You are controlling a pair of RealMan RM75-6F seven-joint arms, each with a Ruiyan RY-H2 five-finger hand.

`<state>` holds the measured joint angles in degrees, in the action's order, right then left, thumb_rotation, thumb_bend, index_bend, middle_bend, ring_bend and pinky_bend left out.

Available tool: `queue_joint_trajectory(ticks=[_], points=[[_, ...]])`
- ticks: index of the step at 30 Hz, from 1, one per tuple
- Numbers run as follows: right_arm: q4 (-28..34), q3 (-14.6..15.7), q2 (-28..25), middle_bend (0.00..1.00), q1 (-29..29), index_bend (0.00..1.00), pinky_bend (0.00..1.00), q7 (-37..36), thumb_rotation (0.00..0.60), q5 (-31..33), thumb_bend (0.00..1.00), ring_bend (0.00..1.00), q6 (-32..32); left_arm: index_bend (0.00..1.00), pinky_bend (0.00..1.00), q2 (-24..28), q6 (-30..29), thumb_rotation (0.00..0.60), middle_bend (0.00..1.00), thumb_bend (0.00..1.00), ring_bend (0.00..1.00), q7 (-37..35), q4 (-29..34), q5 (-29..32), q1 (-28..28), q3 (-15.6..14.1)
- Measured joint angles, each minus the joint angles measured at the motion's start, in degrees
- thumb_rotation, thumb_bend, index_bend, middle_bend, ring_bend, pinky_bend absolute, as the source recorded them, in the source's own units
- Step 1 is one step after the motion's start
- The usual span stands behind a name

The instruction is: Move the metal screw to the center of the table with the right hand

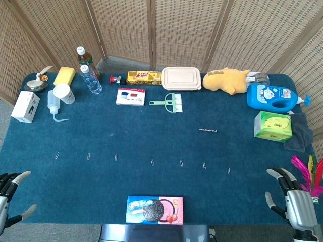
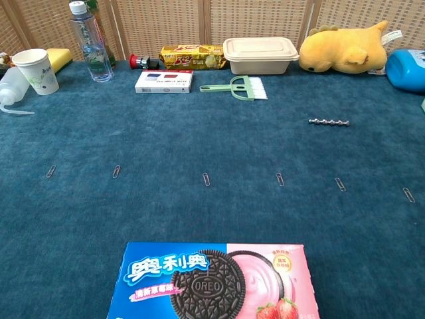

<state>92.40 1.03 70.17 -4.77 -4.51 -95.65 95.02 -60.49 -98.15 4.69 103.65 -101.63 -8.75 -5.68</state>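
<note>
A table (image 1: pixel 126 146) covered in dark blue carpet-like cloth is seen, backed by woven wicker screens (image 1: pixel 181 27). The left hand (image 1: pixel 11 194) is cut off by the frame's left edge; its visible fingers are spread and nothing is held. The right hand (image 1: pixel 292 199) is held above the near right corner, fingers apart, empty. The metal screw (image 1: pixel 208 130), thin, silvery and ridged, is laid flat right of centre, well apart from both hands.
</note>
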Motion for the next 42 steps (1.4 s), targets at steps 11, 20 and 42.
queue_joint_trajectory(ticks=[11, 20, 42], points=[[-0.31, 0.53, -0.66, 0.24, -0.70, 0.24, 0.44, -1.93, 0.600, -0.46, 0.43, 0.18, 1.21, 0.17, 0.14, 0.03, -0.10, 0.600, 0.25, 0.20, 0.18, -0.88, -0.06, -0.79, 0.27, -0.09], [-0.82, -0.05, -0.73, 0.21, -0.53, 0.09, 0.44, -5.33, 0.600, -0.45, 0.43, 0.17, 1.89, 0.17, 0.14, 0.17, 0.54, 0.600, 0.25, 0.20, 0.18, -0.95, 0.67, -1.03, 1.07, 0.39], [7.93, -14.53, -8.48, 0.18, 23.57, 0.00, 0.51, -10.03, 0.600, 7.43, 0.43, 0.19, -21.21, 0.17, 0.14, -1.03, 5.70, 0.600, 0.25, 0.20, 0.18, 1.47, 1.97, 2.82, 3.71, 1.68]])
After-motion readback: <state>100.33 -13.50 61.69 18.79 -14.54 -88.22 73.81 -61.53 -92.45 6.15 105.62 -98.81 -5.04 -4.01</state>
